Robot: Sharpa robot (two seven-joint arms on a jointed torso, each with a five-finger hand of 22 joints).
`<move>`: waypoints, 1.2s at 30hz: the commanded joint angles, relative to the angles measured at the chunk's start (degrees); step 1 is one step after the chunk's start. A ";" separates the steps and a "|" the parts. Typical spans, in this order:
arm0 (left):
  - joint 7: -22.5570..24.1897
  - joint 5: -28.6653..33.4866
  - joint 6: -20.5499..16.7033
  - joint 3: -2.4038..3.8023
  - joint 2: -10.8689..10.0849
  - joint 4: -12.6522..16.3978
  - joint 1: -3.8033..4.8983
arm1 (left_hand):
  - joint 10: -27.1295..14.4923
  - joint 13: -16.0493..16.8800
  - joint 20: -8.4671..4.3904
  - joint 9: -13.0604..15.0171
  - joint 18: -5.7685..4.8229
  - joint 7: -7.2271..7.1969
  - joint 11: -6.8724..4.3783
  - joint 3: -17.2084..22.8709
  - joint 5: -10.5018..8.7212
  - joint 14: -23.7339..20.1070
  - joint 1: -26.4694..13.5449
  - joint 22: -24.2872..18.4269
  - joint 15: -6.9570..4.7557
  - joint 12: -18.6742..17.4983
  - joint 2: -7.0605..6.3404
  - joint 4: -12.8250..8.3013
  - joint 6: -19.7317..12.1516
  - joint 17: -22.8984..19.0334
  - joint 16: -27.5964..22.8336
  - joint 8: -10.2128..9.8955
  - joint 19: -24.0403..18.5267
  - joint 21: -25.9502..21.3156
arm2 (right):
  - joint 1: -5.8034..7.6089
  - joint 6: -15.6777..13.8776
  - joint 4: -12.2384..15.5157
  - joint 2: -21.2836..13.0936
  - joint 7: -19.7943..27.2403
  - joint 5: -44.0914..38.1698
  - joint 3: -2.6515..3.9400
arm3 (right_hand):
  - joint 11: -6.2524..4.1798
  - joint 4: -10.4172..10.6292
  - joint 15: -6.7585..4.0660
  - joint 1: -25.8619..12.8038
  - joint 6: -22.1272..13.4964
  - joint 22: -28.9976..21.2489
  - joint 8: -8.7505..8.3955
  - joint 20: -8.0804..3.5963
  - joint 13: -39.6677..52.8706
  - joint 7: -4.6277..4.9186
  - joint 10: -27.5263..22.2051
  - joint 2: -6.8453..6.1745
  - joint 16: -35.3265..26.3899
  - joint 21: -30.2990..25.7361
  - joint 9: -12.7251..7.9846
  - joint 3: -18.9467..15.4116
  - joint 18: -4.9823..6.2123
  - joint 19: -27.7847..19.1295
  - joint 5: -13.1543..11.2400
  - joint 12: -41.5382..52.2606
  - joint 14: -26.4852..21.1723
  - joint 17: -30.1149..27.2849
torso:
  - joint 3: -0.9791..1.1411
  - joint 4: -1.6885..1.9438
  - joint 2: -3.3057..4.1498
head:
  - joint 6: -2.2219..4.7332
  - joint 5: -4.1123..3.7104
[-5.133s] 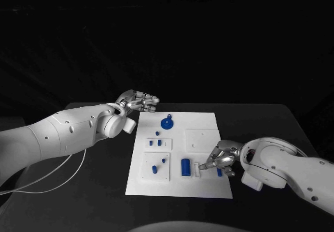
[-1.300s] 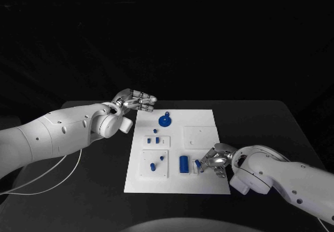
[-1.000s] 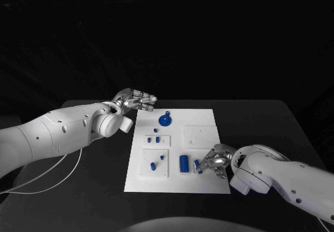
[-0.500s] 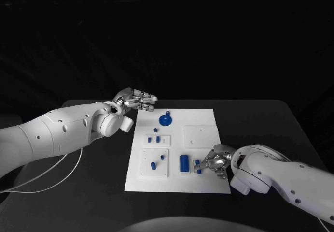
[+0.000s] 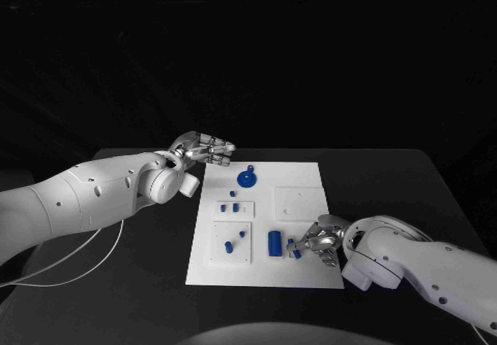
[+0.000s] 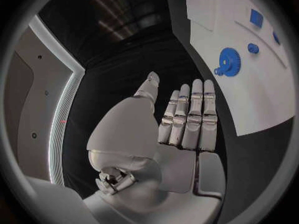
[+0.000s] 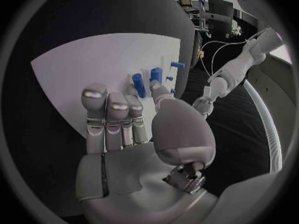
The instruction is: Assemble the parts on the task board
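Note:
The white task board (image 5: 306, 269) lies in the middle of the black table. A blue gear (image 5: 248, 177) sits at its far end and shows again as the gear (image 6: 229, 62) in the left wrist view. A blue cylinder (image 5: 274, 243) stands near the board's near end, with small blue pegs (image 5: 229, 246) to its left. My right hand (image 5: 318, 240) hovers just right of the cylinder and pinches a small blue part (image 5: 294, 249) at its fingertips; the right wrist view shows this part (image 7: 138, 84) beside the thumb. My left hand (image 5: 205, 150) is held off the board's far left corner with straight fingers, holding nothing.
Two small blue pieces (image 5: 229, 208) stand in a white block left of centre. A plain white square plate (image 5: 300, 203) lies right of centre. Black table surface (image 5: 135, 287) surrounds the board on all sides.
Since five seconds ago my right hand has moved only slightly, staying beside the cylinder, with the small blue part. Over the last second it barely shifts. The left hand stays put.

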 commanded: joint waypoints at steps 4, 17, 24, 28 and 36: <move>0.15 -0.11 0.71 0.03 0.06 0.02 0.02 | -0.38 0.05 0.17 0.09 -0.54 0.06 0.02 0.11 -0.18 -0.19 -0.07 -0.06 0.23 0.14 -0.08 0.22 -0.11 -0.02 -0.06 -0.04 -0.28 -0.11 | -0.03 -0.76 0.56 0.05 1.68 -0.67 0.00 | -0.03 0.05 -0.19 0.40 -0.01 4.50 -0.12 0.04 0.00 -0.38 0.42 -0.04 -0.11 -0.08 0.06 -0.28 -0.17 3.35 -0.15 0.19 0.21 0.05 | -0.02 0.01 -0.01 | -0.08 0.13; 0.04 -0.22 0.65 0.03 -0.05 0.00 0.02 | -0.38 0.05 0.17 0.09 -0.54 0.06 0.02 0.11 -0.18 -0.19 -0.07 -0.06 0.23 0.14 -0.08 0.22 -0.11 -0.02 -0.06 -0.04 -0.28 -0.11 | -0.03 0.09 1.01 -0.53 2.04 -1.25 0.01 | -0.09 1.37 -0.24 0.10 0.27 4.46 -0.13 0.00 -0.02 -0.48 0.51 -0.21 -0.16 -0.03 0.20 -1.05 -0.18 3.36 0.84 0.19 0.21 0.02 | -0.01 -0.02 -0.03 | -0.12 0.14; -0.01 -0.29 0.67 0.03 -0.14 0.03 0.02 | -0.38 0.05 0.17 0.09 -0.54 0.06 0.02 0.11 -0.18 -0.19 -0.07 -0.06 0.23 0.14 -0.08 0.22 -0.11 -0.02 -0.06 -0.04 -0.28 -0.11 | -0.04 2.96 1.62 -1.46 3.26 -1.13 0.02 | -0.14 0.25 -0.27 1.29 0.58 4.44 -0.12 -0.03 -0.04 -0.56 0.51 -0.58 -0.21 -0.07 0.27 -1.12 -0.23 3.34 0.94 0.16 0.21 0.01 | -0.01 -0.05 -0.03 | -0.15 0.18; -0.03 -0.32 0.69 0.03 -0.22 0.07 0.02 | -0.38 0.05 0.17 0.09 -0.54 0.06 0.02 0.11 -0.18 -0.19 -0.07 -0.06 0.23 0.14 -0.08 0.22 -0.11 -0.02 -0.06 -0.04 -0.28 -0.11 | -0.05 5.60 1.70 -2.00 3.80 -1.08 0.03 | -0.16 -1.63 -0.27 2.44 0.80 4.50 -0.13 -0.04 -0.07 -0.59 0.47 -0.97 -0.21 0.03 0.23 -1.00 -0.31 3.31 0.12 0.09 0.20 0.05 | -0.01 -0.04 -0.03 | -0.14 0.17; -0.12 -0.39 0.76 0.03 -0.28 0.07 0.02 | -0.38 0.05 0.17 0.09 -0.54 0.06 0.02 0.11 -0.18 -0.19 -0.07 -0.06 0.23 0.14 -0.08 0.22 -0.11 -0.02 -0.06 -0.04 -0.28 -0.11 | -0.14 9.43 1.98 -2.40 4.37 -0.85 0.04 | -0.14 -3.20 -0.19 3.32 1.10 4.61 -0.13 0.03 -0.08 -0.58 0.44 -1.86 -0.17 0.02 0.16 0.29 -0.37 3.29 -3.09 0.04 0.20 0.21 | -0.01 0.00 -0.03 | -0.13 0.06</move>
